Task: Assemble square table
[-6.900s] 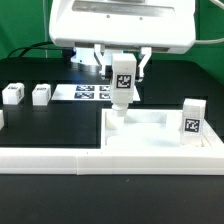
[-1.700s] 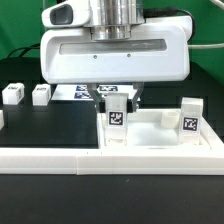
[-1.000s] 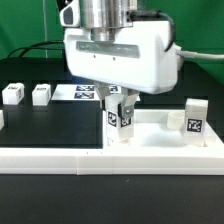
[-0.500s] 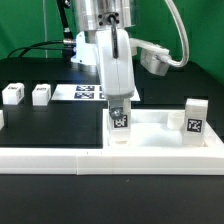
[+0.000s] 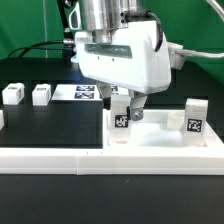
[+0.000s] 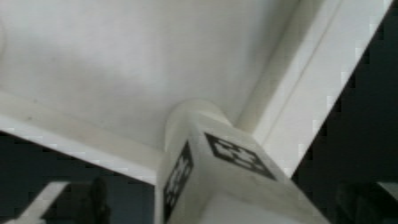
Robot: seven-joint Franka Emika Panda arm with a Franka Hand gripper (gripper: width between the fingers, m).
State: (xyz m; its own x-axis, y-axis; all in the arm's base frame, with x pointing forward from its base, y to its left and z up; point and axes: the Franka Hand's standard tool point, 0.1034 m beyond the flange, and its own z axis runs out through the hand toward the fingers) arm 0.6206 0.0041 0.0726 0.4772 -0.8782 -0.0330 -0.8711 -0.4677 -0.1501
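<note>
**Exterior view: leg upright at the slab's corner, gripper over it**

Exterior view shows the white gripper (image 5: 122, 108) hanging low over the square table's slab (image 5: 158, 130), with its broad housing filling the upper middle of the frame. Directly beneath it a leg (image 5: 121, 121) stands upright on the slab's near corner, toward the exterior view's left, its black-and-white tag facing the camera. A dark finger (image 5: 136, 112) sits just beside the leg's upper part, on the exterior view's right. Whether the jaws press on the leg or stand slightly off it, I cannot tell from here.

A second leg (image 5: 193, 117) stands upright on the slab at the corner toward the exterior view's right, well apart from the gripper. The slab lies flat on the black table (image 5: 50, 125), just behind a long white border bar (image 5: 60, 157) that runs along the front. Far toward the exterior view's left, two loose legs (image 5: 12, 93) (image 5: 40, 94) sit side by side on the table. The marker board (image 5: 84, 93) lies flat between them and the gripper.

The wrist view looks down the held-side leg (image 6: 222, 165), whose tagged face is in sight. Its foot meets the slab's recessed face (image 6: 125, 60) right where the raised rim (image 6: 306, 80) turns the corner. Two blurred grey shapes flank the leg with dark gaps between. They may be the fingertips (image 6: 45, 200), but the blur leaves the grip unclear.
</note>
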